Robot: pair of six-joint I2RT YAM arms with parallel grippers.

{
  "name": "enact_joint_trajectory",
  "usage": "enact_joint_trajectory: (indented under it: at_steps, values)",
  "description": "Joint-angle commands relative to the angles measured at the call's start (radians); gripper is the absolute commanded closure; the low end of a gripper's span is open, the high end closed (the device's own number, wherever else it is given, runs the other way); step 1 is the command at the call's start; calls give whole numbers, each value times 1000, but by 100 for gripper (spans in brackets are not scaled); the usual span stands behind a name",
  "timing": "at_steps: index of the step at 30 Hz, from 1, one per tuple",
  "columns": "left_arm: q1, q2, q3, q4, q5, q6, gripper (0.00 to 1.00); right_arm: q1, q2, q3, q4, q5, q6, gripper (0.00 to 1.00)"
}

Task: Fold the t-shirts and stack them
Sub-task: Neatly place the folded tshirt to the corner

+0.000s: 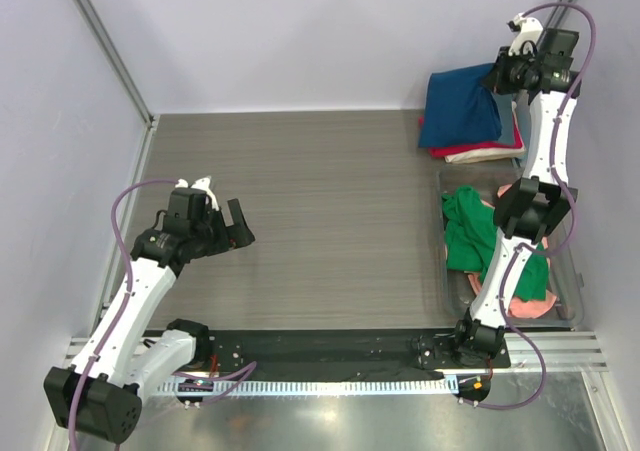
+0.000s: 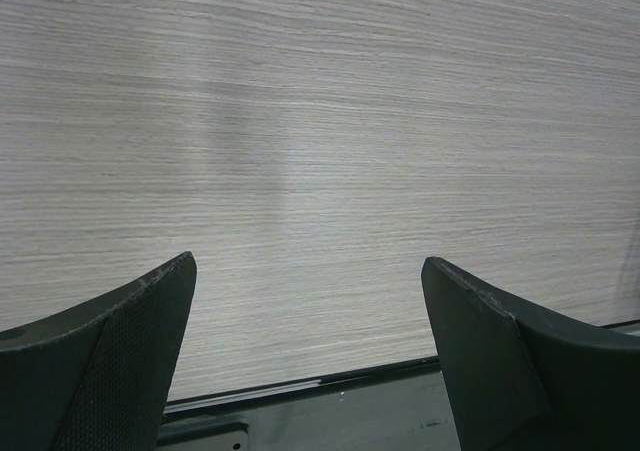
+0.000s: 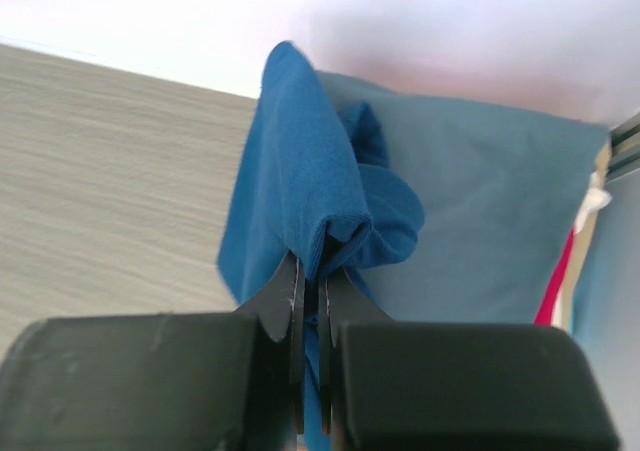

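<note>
Right fingers (image 3: 281,299) are closed on a raised fold of the blue t-shirt (image 3: 300,171), which is pinched between their tips with only cloth parting them. Left fingers (image 2: 120,351) are spread wide and nothing is held between them. Only the bare wood-grain desk (image 1: 320,191) is seen beneath them, at its left side, well apart from all cloth.

Six t-shirts can be counted. Four are piled at the far right corner of the desk. The blue t-shirt is laid on top, a grey-blue t-shirt is under it, a red t-shirt (image 1: 503,146) is seen as a strip under that, and a cream t-shirt (image 1: 485,157) is at the bottom, its edge showing on the near side. The blue one is lifted and bunched where it is gripped.

One container is present, a clear plastic bin (image 1: 442,261), placed at the right edge of the desk just nearer than the pile. Two t-shirts are held in it, both crumpled. A green t-shirt (image 1: 465,236) is lying toward its left, and a salmon-pink t-shirt (image 1: 530,303) toward its near right. The pink one is partly hidden by the right arm (image 1: 545,131), which is stretched over the bin.
</note>
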Motion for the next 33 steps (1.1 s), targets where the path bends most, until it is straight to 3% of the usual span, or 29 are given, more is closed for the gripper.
enact_joint_trajectory:
  at_steps: [1,9,18,19,20,21,22,27,33]
  values:
    - [-8,-6,-3,29,5,5,6,-21,31,67,170,-15,-6,99]
    - [-14,20,-1,28,3,5,6,-48,158,59,419,-43,-33,99]
    - [-17,44,0,24,-11,0,5,-52,301,-30,752,224,-107,99]
    - [-17,48,0,23,-11,0,5,-55,315,-30,780,246,-86,94]
    - [-17,51,2,21,-11,0,5,-58,327,-36,837,290,-61,78]
    - [-16,51,3,21,-11,0,5,-59,335,-44,872,306,-43,47]
    - [-16,51,5,20,-11,2,5,-58,335,-54,892,328,-33,1]
    - [-19,22,2,21,-17,0,5,-58,268,-74,923,643,80,0]
    - [-19,-15,3,23,-12,5,5,-58,-19,-302,925,688,204,0]
